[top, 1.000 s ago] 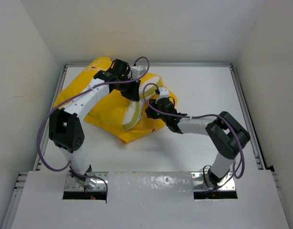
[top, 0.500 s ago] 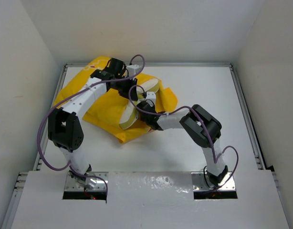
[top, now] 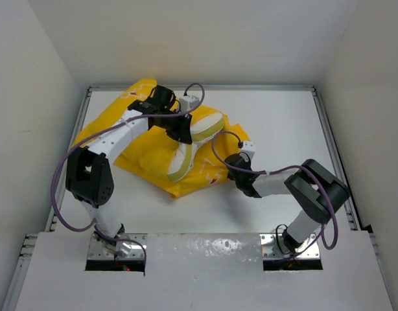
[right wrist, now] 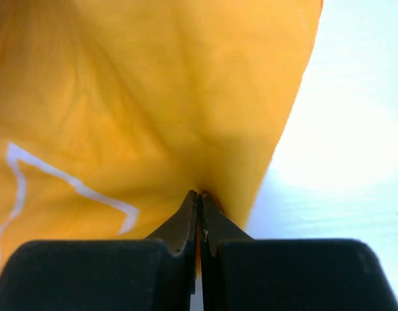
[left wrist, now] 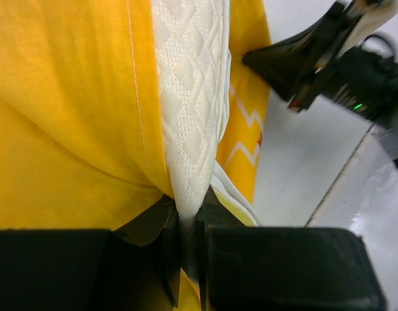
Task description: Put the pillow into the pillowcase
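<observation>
The left gripper [left wrist: 186, 217] is pinching the quilted edge of the pillow [left wrist: 189, 103] between narrow jaws, with yellow cloth lying on either side of them. The right gripper [right wrist: 199, 204] is nipping a fold of the pillowcase [right wrist: 153, 91] in jaws closed almost to touching. The job is looking partly done: much of the pillow is seemingly sitting inside the case, but a white end is showing beyond the left jaws and is waiting to be covered.

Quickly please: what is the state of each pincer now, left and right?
Left pincer: closed on the edge of the cream-white quilted pillow.
Right pincer: closed on a fold of the bright yellow thin fabric pillowcase.
</observation>
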Robot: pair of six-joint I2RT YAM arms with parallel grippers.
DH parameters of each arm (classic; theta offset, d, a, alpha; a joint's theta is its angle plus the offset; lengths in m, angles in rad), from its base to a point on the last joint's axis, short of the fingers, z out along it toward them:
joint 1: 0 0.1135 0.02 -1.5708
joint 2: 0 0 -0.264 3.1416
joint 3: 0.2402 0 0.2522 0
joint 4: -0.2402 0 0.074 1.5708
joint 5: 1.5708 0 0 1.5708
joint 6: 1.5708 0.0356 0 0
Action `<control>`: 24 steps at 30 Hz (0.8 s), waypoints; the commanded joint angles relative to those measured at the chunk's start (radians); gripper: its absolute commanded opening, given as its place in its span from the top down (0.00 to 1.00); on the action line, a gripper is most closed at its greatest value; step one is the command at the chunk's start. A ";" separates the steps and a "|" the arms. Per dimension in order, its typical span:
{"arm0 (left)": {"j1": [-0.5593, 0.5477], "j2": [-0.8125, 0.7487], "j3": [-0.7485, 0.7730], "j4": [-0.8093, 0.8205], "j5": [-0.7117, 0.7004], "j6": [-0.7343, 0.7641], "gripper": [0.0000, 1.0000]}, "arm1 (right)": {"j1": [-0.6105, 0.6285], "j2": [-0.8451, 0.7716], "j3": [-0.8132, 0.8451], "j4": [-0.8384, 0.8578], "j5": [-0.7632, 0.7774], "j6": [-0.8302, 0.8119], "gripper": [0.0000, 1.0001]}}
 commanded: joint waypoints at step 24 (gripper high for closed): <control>-0.013 -0.028 0.067 0.085 0.130 0.085 1.00 | 0.024 0.226 0.357 0.129 -0.368 -0.236 0.37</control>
